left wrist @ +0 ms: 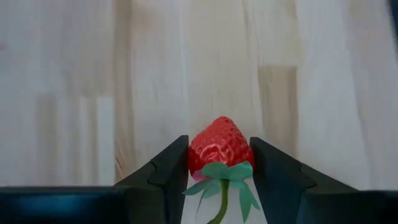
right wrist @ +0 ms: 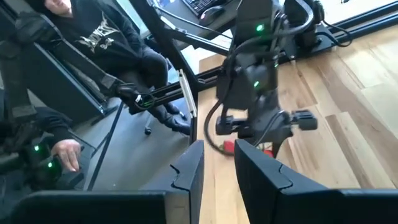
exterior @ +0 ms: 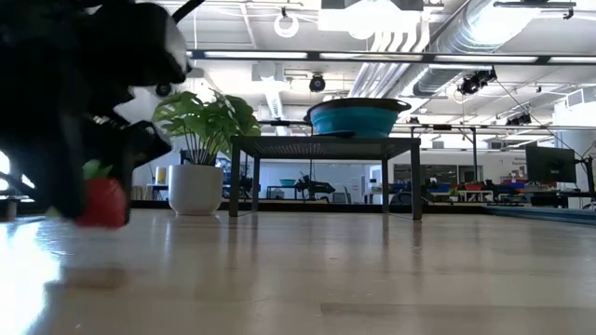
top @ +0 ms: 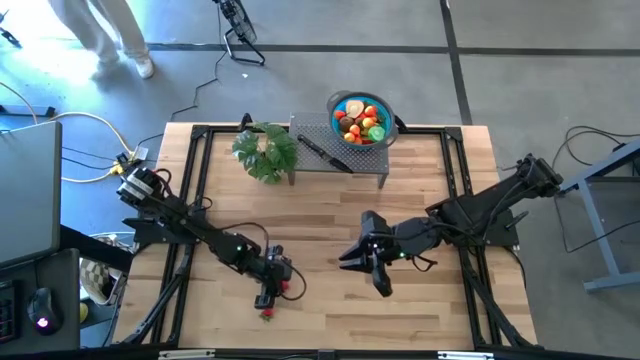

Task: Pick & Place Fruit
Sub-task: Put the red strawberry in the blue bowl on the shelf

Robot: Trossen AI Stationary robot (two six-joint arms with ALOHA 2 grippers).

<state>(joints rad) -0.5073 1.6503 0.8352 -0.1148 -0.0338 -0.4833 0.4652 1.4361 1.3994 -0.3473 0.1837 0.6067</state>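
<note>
A red toy strawberry (left wrist: 219, 144) with a green leafy stem sits between the fingers of my left gripper (left wrist: 217, 155), which is shut on it near the table's front edge, left of middle (top: 267, 300). In the low view the strawberry (exterior: 102, 203) hangs just above the wood. A blue bowl (top: 360, 118) holding several small fruits stands on a dark rack (top: 340, 160) at the table's far side. My right gripper (top: 375, 272) hovers raised over the table's middle, its fingers (right wrist: 186, 174) slightly apart with nothing between them. My left gripper pinches the strawberry's two sides (left wrist: 198, 155) between its two fingers, near the leafy stem end. The fingers slant down toward the table's near edge. The strawberry's pointed tip faces away from the gripper, and the fruit hangs clear of the table with its shadow below.
A bushy green plant in a white pot (top: 265, 150) stands left of the rack, and a black-handled knife (top: 322, 152) lies on it. Bare wood spreads between the grippers and the rack. A person sits beyond the table's left side (right wrist: 74, 37).
</note>
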